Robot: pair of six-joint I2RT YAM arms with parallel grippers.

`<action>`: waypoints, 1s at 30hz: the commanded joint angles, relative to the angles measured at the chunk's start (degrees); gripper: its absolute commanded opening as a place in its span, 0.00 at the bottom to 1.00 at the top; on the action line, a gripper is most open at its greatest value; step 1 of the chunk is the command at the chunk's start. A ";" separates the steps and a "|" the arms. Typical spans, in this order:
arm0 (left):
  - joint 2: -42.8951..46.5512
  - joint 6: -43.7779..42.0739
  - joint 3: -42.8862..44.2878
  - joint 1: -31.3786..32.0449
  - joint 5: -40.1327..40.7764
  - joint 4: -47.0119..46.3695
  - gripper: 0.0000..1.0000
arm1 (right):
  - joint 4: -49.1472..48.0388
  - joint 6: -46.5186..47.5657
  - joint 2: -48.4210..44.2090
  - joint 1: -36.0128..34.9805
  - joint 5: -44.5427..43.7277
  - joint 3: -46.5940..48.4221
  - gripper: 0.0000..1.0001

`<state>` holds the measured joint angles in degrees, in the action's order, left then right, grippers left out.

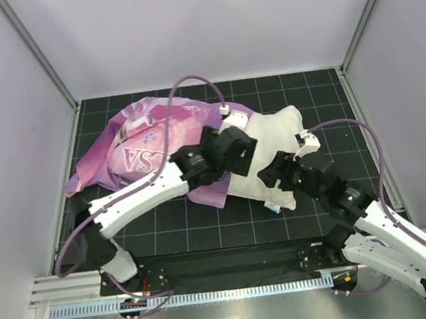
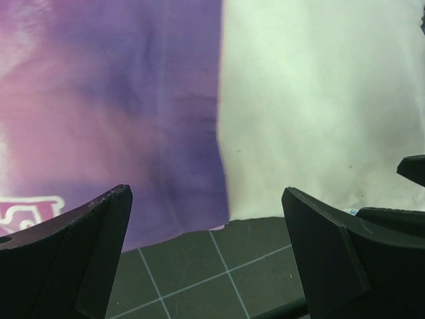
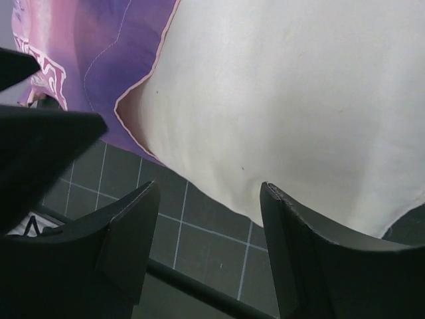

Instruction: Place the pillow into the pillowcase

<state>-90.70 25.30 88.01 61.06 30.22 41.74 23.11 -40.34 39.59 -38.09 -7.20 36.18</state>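
In the top view, the pillowcase lies bunched at about ten o'clock on the black gridded mat. The pillow is partly inside it. Its long axis runs roughly from nine o'clock to three, and the bare white end sticks out toward three. My left gripper hangs over the line where the purple cloth stops and the white begins. My right gripper sits just beside the pillow's near edge, toward four o'clock of the left one.

Left wrist view: the left gripper is spread wide with nothing between its jaws. The pillowcase fills the ten o'clock side and the pillow the two o'clock side. The hem runs almost straight from twelve to six, centred between my fingers.

Right wrist view: the right gripper has its jaws apart and holds nothing. The pillow bulges from twelve to three. The pillowcase with its pink hem is off at eleven o'clock.

As I judge it, the next move turns on that hem. The left gripper is nearer to it and well placed to pinch it and pull toward three. The right is better placed to push the bare end toward nine.
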 commanded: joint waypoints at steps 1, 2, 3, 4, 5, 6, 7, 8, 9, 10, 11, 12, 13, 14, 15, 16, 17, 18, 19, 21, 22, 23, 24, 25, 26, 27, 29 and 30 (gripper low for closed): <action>-6.31 -2.01 8.37 3.63 6.51 4.90 1.00 | 1.32 1.84 -3.11 0.03 -6.58 2.31 0.69; -9.47 -1.92 9.89 3.98 7.13 6.06 1.00 | 1.75 2.10 -4.77 -0.06 -6.86 2.22 0.69; -11.33 -2.18 11.12 4.16 7.48 7.03 1.00 | 2.37 3.67 -5.57 -0.06 -7.21 1.96 0.69; -12.82 -2.01 13.83 4.16 9.49 9.48 1.00 | 2.72 4.21 -6.36 -0.06 -9.21 1.87 0.69; -15.97 -1.75 15.16 4.16 11.25 10.90 1.00 | 3.51 4.30 -7.24 0.03 -10.63 1.70 0.69; -17.57 -1.40 16.83 4.16 13.88 13.00 1.00 | 4.56 4.13 -8.90 -0.06 -12.03 1.26 0.69; -19.15 0.61 18.41 4.07 16.69 15.28 0.98 | 5.27 3.60 -10.05 -0.06 -13.61 1.17 0.69; -22.47 2.02 22.26 3.90 21.59 20.96 0.92 | 6.75 3.77 -10.85 -0.06 -14.67 1.43 0.69; -23.55 3.17 23.60 3.20 22.68 22.84 0.88 | 7.20 4.12 -12.25 -0.06 -14.51 1.61 0.69; -24.52 4.66 24.48 2.84 23.48 24.17 0.85 | 7.56 4.91 -12.87 -0.06 -14.07 1.78 0.69; -24.96 5.37 25.02 2.49 24.35 25.23 0.83 | 8.00 5.00 -13.40 -0.06 -14.07 1.87 0.69; -24.97 5.55 24.76 1.97 25.32 25.32 0.82 | 8.17 5.09 -14.19 -0.06 -14.24 1.87 0.69; -24.88 5.90 24.32 1.70 25.94 25.32 0.82 | 8.35 5.18 -14.63 -0.06 -14.33 1.79 0.69; -24.71 6.25 24.14 1.35 26.38 25.24 0.81 | 8.26 5.18 -14.98 0.03 -14.68 1.52 0.69; -24.27 6.25 23.71 0.91 26.91 25.58 0.80 | 8.26 5.18 -15.42 0.03 -14.77 1.35 0.69; -24.09 6.34 23.53 0.56 27.35 25.68 0.79 | 7.92 5.27 -15.60 -0.06 -14.86 1.08 0.69; -23.92 6.60 23.44 0.21 27.61 25.94 0.78 | 7.65 5.36 -15.51 -0.06 -14.77 0.73 0.69; -23.74 6.78 23.44 -0.06 28.14 26.46 0.77 | 7.30 5.36 -15.51 -0.06 -14.42 0.56 0.69; -23.22 6.78 23.18 -0.58 28.32 26.55 0.76 | 7.12 5.44 -14.90 -0.06 -14.33 0.29 0.69; -22.51 6.69 22.65 -1.11 28.76 26.73 0.72 | 6.16 5.44 -13.94 -0.06 -13.98 -0.24 0.69; -22.07 6.61 22.21 -1.38 28.58 26.64 0.71 | 5.81 5.53 -13.41 0.03 -13.11 -0.50 0.69; -21.81 6.43 22.03 -1.99 28.67 26.64 0.68 | 4.76 5.62 -12.01 -0.06 -12.49 -0.85 0.69; -21.63 6.26 22.03 -2.34 28.67 26.73 0.68 | 4.31 5.71 -11.30 0.03 -11.96 -0.94 0.69; -21.37 6.17 21.95 -2.78 28.58 27.17 0.65 | 4.05 5.80 -9.73 -0.06 -10.91 -0.85 0.69; -21.28 6.17 21.94 -3.57 28.67 27.34 0.63 | 3.26 5.88 -9.10 -0.06 -10.56 -0.77 0.69; -21.19 5.73 21.86 -3.92 28.67 27.26 0.61 | 2.91 5.97 -8.40 -0.06 -10.20 -0.68 0.69; -21.10 4.94 22.03 -4.89 28.06 27.00 0.50 | 2.11 5.88 -6.82 -0.06 -9.15 -0.41 0.69; -21.10 4.15 22.21 -4.98 27.62 26.56 0.45 | 1.50 5.88 -6.38 -0.06 -8.62 -0.50 0.69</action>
<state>-114.85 30.63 109.82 57.19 55.86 67.77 29.23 -35.59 32.12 -38.06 -17.50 35.35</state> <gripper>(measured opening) 0.491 0.692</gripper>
